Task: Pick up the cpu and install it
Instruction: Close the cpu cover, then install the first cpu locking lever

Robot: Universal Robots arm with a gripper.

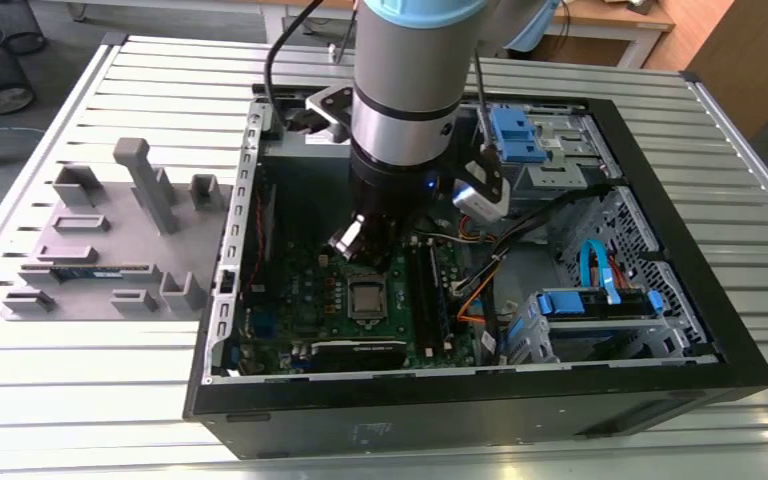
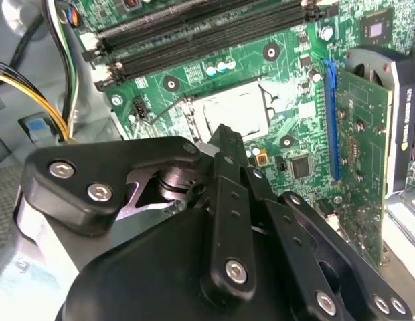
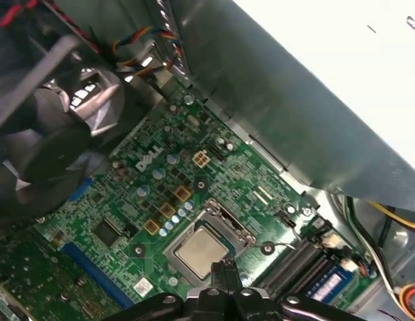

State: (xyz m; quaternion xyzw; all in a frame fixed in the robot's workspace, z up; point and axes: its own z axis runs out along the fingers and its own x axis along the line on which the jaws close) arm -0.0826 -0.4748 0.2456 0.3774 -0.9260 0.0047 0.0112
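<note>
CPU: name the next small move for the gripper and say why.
Probably lift the gripper straight up, clear of the board. The cpu already lies flat inside the socket frame, and the fingertips hover just beside it with nothing visible between them.

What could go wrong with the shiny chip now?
The chip lies in its socket with the gripper just above it, and the holding frame looks open. A push down might bend the contacts. Moving away, the arm might snag the loose wires beside the green board.

Slatted table; computer case; fixture
</note>
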